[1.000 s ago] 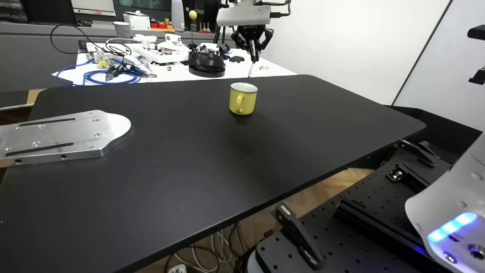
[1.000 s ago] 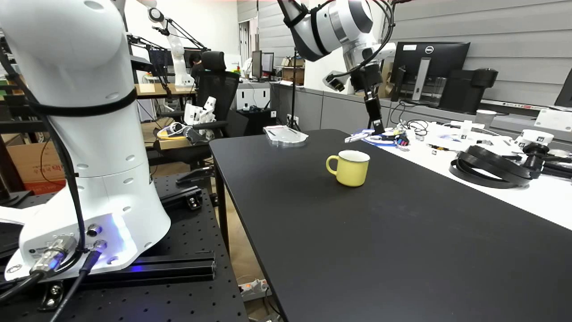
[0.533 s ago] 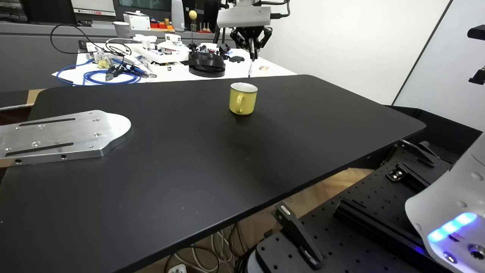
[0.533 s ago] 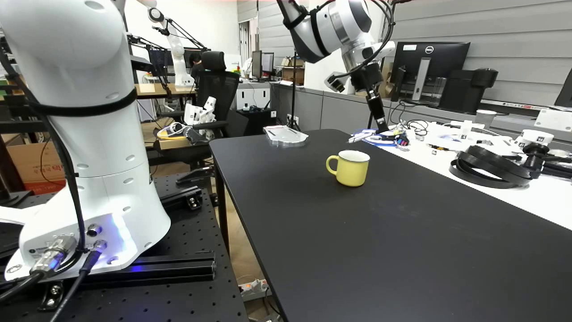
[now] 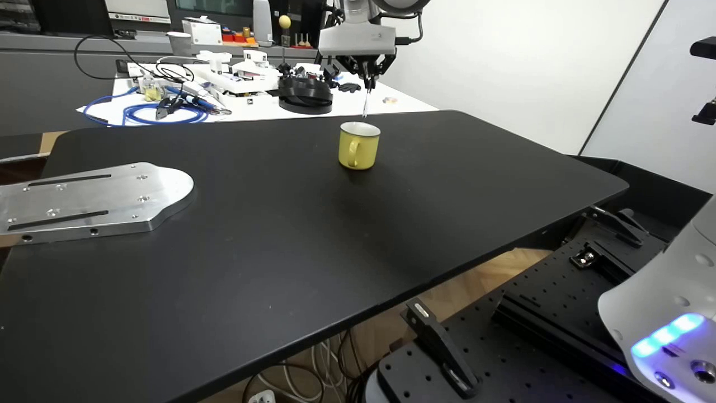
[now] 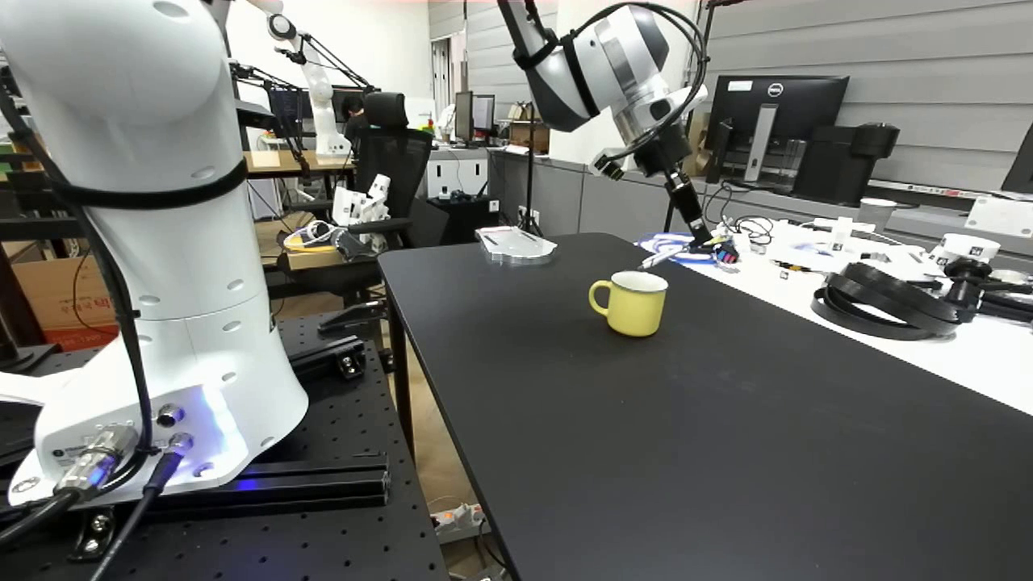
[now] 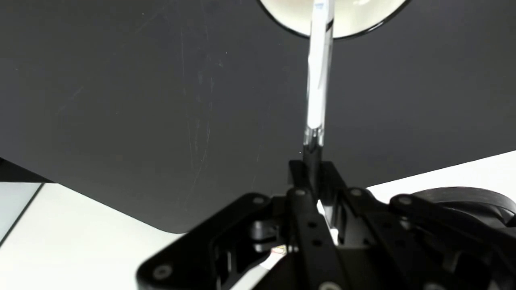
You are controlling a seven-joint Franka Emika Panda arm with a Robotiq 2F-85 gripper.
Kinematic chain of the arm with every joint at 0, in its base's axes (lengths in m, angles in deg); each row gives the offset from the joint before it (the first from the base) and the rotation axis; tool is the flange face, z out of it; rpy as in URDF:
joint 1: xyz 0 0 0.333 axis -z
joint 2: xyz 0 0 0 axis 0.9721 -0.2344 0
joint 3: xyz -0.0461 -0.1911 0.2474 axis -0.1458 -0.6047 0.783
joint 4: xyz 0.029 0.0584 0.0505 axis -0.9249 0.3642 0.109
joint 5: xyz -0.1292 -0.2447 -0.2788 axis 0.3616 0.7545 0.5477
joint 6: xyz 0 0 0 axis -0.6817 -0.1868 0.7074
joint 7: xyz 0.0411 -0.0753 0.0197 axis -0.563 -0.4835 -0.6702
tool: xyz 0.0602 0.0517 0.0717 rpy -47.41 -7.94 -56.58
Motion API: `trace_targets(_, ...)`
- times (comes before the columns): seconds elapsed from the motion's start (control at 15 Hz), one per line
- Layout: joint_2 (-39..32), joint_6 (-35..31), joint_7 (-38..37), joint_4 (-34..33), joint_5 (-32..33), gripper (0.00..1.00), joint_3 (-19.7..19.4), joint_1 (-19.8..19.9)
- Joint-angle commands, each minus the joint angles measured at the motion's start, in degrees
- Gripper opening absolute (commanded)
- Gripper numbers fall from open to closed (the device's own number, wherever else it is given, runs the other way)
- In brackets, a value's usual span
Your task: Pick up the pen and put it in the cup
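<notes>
Here, in an exterior view, one black two-fingered gripper (image 5: 370, 87) is hanging at twelve o'clock from one yellow cylindrical cup (image 5: 363, 149) with a white inside and a single handle facing six o'clock. One thin, straight, clear-barrelled pen (image 5: 366, 104) with a white core is slanting down from the gripper, its lower end showing close to the cup's far rim. The cup is standing upright on one black flat table (image 5: 313, 240); between eight and nine o'clock from it, one silver metal plate (image 5: 120, 196) with two dark slots is lying flat.

In an exterior view, one white rounded robot base (image 6: 234, 347) is standing near nine o'clock from the cup, the handle is also pointing to nine, and the plate is lying at ten. Between one and two o'clock, the gripper is holding the pen, whose lower end is showing just beside the rim; whether it is touching, I cannot tell.

In the wrist view, two black fingers (image 7: 296, 175) are pinching the pen's dark section, and the barrel is stretching toward twelve o'clock, crossing in front of the cup's dark rim.
</notes>
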Motion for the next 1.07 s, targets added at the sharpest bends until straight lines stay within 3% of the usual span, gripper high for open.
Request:
trace_targets(0.0,-0.9,-1.4,-5.5,-0.2,4.3,0.03,-0.2,-0.1)
trace_targets(1.0,-4.8,-1.1,-8.3,-0.1,4.6,0.03,2.0,-0.3)
